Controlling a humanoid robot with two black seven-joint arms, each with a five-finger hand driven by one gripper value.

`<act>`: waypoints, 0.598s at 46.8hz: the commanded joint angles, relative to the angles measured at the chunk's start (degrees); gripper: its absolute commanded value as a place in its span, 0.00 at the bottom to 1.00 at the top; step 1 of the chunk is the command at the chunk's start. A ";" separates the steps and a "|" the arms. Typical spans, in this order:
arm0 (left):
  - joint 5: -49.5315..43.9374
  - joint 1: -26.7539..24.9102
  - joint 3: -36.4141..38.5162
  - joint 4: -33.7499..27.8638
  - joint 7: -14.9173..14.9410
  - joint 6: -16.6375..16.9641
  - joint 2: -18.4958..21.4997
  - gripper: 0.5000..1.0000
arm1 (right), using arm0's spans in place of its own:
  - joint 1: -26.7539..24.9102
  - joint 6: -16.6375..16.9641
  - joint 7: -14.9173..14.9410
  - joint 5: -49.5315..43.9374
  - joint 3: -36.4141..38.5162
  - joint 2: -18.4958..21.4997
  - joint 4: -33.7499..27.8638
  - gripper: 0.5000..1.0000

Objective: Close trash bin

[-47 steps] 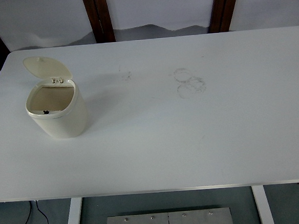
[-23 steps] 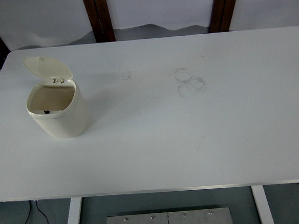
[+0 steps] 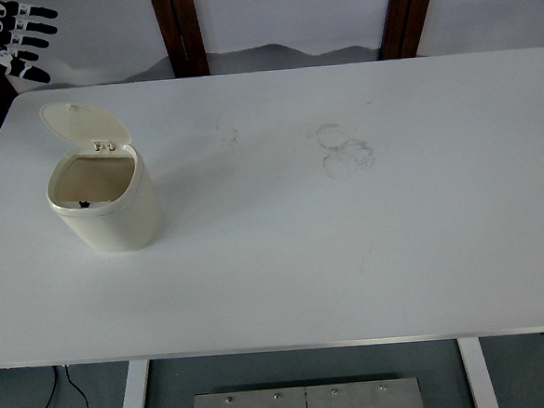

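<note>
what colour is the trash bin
Cream, off-white; the trash bin and its raised lid match, with a tan inside. Seen in the head view.

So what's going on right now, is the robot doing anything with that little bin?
Left hand up at far left corner, fingers spread, holding nothing. Right hand not in view. Bin on table, lid flipped open, not yet touched. Nothing between hand and bin.

Inspector A: The left robot hand [image 3: 8, 36] is cut by the top-left corner; the spread fingers [image 3: 28, 28] and part of the palm show, the rest is out of frame.

Inspector B: Noted. Inside the trash bin [image 3: 104, 202], a small dark item [image 3: 83, 203] by the near rim is too small to identify. The near worktop [image 3: 349, 236] corners run past both side edges.
</note>
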 commanded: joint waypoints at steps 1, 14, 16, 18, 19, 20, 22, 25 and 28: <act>-0.53 -0.30 0.00 0.03 0.08 0.00 -1.23 1.00 | 0.02 0.01 0.01 -0.01 0.02 0.00 -0.02 0.99; -0.53 -1.26 3.94 0.03 3.69 0.00 -1.41 1.00 | 0.19 0.01 0.01 -0.01 -0.07 0.00 -0.02 0.99; -0.44 -2.40 5.88 0.03 3.78 0.00 -1.49 1.00 | 0.28 0.01 0.01 -0.01 -0.07 0.00 -0.02 0.99; -0.44 -3.63 7.90 -0.06 3.78 0.00 -1.49 1.00 | 0.37 0.01 0.01 -0.01 -0.07 0.00 -0.02 0.99; -0.35 -4.25 8.87 -0.06 3.78 0.00 -1.58 1.00 | 0.37 0.01 0.01 -0.01 -0.07 0.00 -0.02 0.99; -0.27 -4.87 9.75 0.03 3.78 0.00 -1.58 1.00 | 0.37 0.01 0.01 -0.01 -0.07 0.00 -0.02 0.99; 0.00 -6.10 11.33 0.03 3.86 0.00 -1.76 1.00 | 0.37 -0.08 0.01 -0.01 -0.07 0.00 -0.02 0.99; 0.09 -7.24 13.09 0.29 3.86 0.00 -2.63 1.00 | 0.37 -0.08 0.01 -0.01 -0.07 0.00 -0.02 0.99; 0.09 -7.95 13.80 1.43 3.86 0.00 -3.77 1.00 | 0.37 0.01 0.01 -0.01 -0.07 0.00 -0.02 0.99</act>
